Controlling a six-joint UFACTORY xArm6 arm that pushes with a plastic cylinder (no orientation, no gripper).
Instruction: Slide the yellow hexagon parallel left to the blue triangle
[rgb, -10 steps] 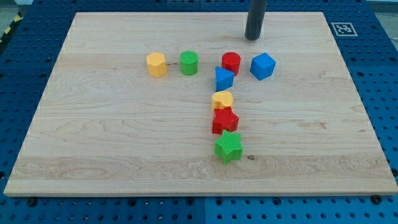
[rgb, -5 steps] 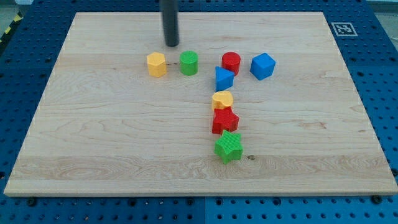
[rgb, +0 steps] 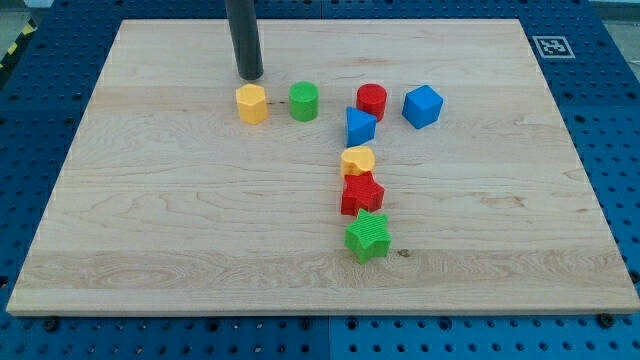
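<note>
The yellow hexagon (rgb: 252, 103) sits on the wooden board (rgb: 180, 220) toward the upper left. The blue triangle (rgb: 360, 126) lies to its right and slightly lower, near the board's middle. My tip (rgb: 250, 75) rests on the board just above the yellow hexagon, close to its top edge with a small gap. The dark rod rises from there out of the view's top.
A green cylinder (rgb: 304, 101) stands right of the yellow hexagon. A red cylinder (rgb: 372, 101) and a blue cube (rgb: 422, 106) lie further right. Below the blue triangle sit a second yellow block (rgb: 357, 160), a red star (rgb: 361, 194) and a green star (rgb: 367, 235).
My tip has moved left along the top of the board, from above the red cylinder to just above the yellow hexagon. No block has moved.
</note>
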